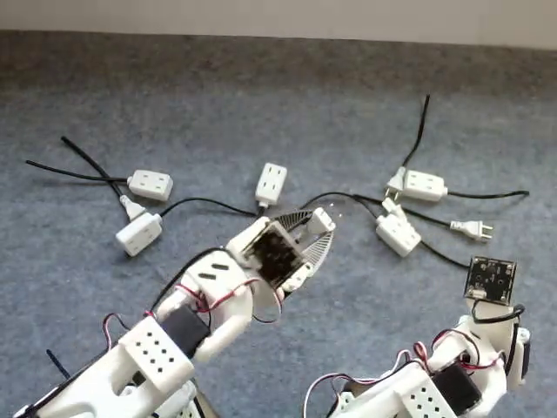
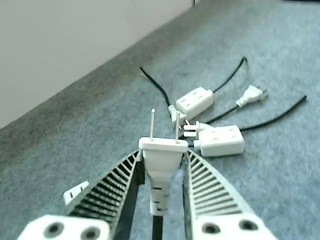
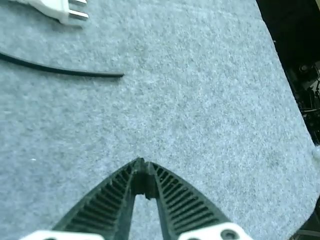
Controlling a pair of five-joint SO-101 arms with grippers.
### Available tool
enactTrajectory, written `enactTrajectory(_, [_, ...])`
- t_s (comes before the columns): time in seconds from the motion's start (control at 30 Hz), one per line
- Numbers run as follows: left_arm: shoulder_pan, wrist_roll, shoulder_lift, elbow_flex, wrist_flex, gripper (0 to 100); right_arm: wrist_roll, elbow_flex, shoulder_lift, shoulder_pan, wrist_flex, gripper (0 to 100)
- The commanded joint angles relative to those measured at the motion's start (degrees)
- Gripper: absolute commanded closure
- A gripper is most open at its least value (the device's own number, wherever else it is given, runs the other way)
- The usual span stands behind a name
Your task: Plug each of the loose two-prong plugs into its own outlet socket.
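Observation:
My left gripper (image 1: 318,233) (image 2: 162,156) hangs over the middle of the carpet, shut on a white two-prong plug (image 1: 321,219) (image 2: 161,159) whose prongs point away from the wrist. Its black cord trails back under the arm. Ahead of it lie two white outlet sockets (image 2: 195,99) (image 2: 220,141), each with a plug at its end, and a loose white plug (image 1: 471,229) (image 2: 251,94). My right gripper (image 3: 145,176) is shut on nothing, low over bare carpet at the near right, with that loose plug (image 3: 56,7) beyond it.
Three more white sockets lie to the left and centre: one (image 1: 150,184), one (image 1: 139,233) with a plug at its end, and one (image 1: 271,183). Black cords (image 1: 416,139) (image 3: 60,71) cross the grey carpet. The carpet edge drops off beside the right arm.

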Motion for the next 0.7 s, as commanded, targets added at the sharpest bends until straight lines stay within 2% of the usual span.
enactTrajectory(0.0, [-0.7, 2.6, -3.8, 5.1, -13.1, 99, -2.7, 0.2, -0.3, -3.5, -1.5, 99.1])
enactTrajectory(0.27, [-0.7, 2.5, -4.2, 9.8, -13.7, 99, -6.9, -0.1, -0.3, -8.8, -1.4, 99.1])
enactTrajectory(0.37, [-0.7, 2.6, -4.2, 12.4, -19.3, 99, -9.7, -0.9, -0.3, -11.6, -0.4, 99.1])
enactTrajectory(0.5, [-0.6, 2.6, -4.2, 16.8, -28.4, 99, -14.2, -8.2, -0.2, -16.8, 6.5, 99.1])
enactTrajectory(0.67, [-0.7, 2.6, -3.9, 18.2, -30.7, 99, -20.4, -18.9, -0.2, -24.6, 13.1, 99.1])
